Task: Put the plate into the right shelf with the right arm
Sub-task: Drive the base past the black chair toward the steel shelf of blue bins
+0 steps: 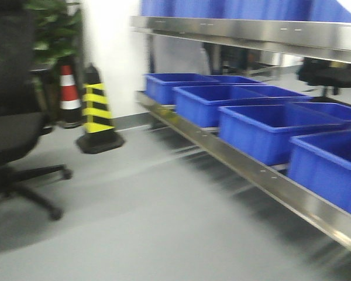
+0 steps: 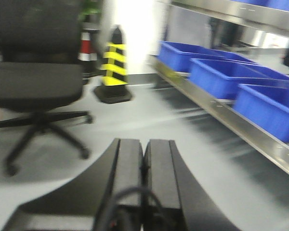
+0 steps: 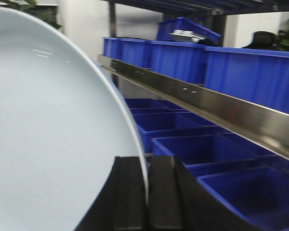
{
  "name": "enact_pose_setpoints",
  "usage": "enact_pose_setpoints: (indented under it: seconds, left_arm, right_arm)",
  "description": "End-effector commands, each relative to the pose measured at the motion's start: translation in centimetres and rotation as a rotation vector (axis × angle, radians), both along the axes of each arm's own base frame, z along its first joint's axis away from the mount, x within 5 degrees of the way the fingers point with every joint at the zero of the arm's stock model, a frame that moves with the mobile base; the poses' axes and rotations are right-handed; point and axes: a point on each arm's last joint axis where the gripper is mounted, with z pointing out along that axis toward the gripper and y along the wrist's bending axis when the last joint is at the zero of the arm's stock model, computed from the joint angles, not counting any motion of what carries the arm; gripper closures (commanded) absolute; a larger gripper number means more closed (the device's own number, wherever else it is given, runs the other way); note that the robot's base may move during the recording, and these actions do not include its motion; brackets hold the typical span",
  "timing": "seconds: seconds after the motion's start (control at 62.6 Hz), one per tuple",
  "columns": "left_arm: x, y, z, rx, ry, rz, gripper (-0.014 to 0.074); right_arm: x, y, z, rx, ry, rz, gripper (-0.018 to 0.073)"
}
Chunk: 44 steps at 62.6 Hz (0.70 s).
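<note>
My right gripper [image 3: 147, 161] is shut on the rim of a large pale blue-white plate [image 3: 48, 130], which fills the left half of the right wrist view and stands on edge. Beyond it runs the steel shelf [image 3: 207, 98] with blue bins [image 3: 183, 149] on its lower level and more above. My left gripper [image 2: 144, 144] is shut and empty, held above the grey floor. The shelf also shows in the front view [image 1: 240, 158] at the right. Neither gripper shows in the front view.
A black office chair [image 1: 11, 129] stands at the left. A yellow-and-black cone [image 1: 96, 114] and a red-and-white cone [image 1: 70, 93] stand by the white wall. Blue bins [image 1: 269, 129] line the lower shelf. Grey floor [image 1: 152, 222] lies between.
</note>
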Motion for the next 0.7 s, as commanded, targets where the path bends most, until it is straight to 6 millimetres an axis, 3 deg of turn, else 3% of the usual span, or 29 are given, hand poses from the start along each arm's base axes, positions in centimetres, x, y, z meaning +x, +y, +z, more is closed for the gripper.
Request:
enact_pose_setpoints:
  seconds: [0.0,0.687]
  left_arm:
    - [-0.08,0.10,0.52,-0.018,-0.089,0.009,0.0724]
    - [-0.08,0.10,0.52,-0.018,-0.089,0.009,0.0724]
  right_arm:
    - [-0.08,-0.11,1.71,-0.002,-0.107,-0.015,0.0505]
    - [-0.08,-0.11,1.71,-0.002,-0.107,-0.015,0.0505]
